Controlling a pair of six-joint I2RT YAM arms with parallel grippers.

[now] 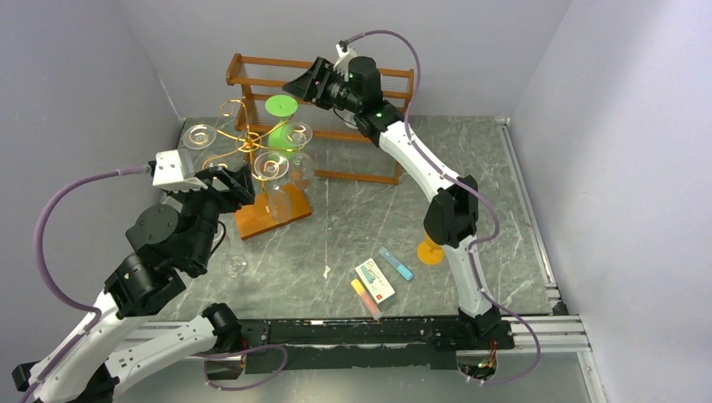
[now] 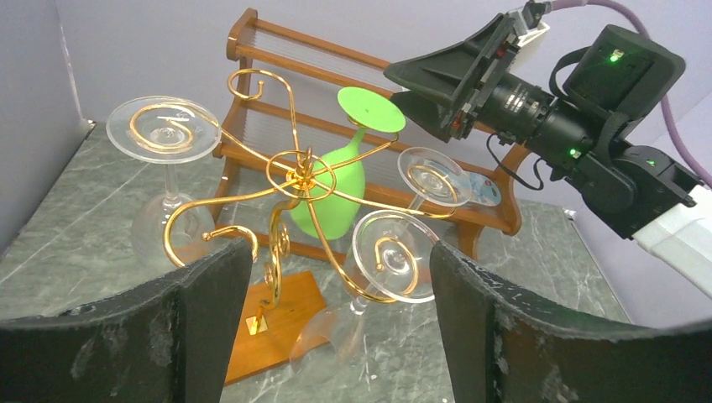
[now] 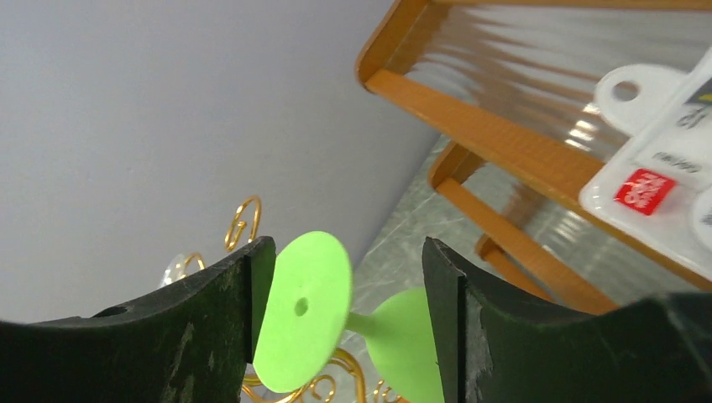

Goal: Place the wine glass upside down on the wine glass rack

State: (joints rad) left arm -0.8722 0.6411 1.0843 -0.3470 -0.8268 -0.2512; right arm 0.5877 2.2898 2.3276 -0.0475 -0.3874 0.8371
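Green glass (image 1: 281, 138) hangs bowl-down on the rack (image 1: 249, 141). Its stem sits in a gold wire spiral, and the flat foot on top bears the weight. Right claw (image 3: 346, 252) stands wide, with a matte black finger on either side of the foot, and appears to grip nothing. Left claw (image 2: 340, 260) is wide and empty, facing the rack. The glass looks like smooth, opaque plastic; the rack's base is wood.
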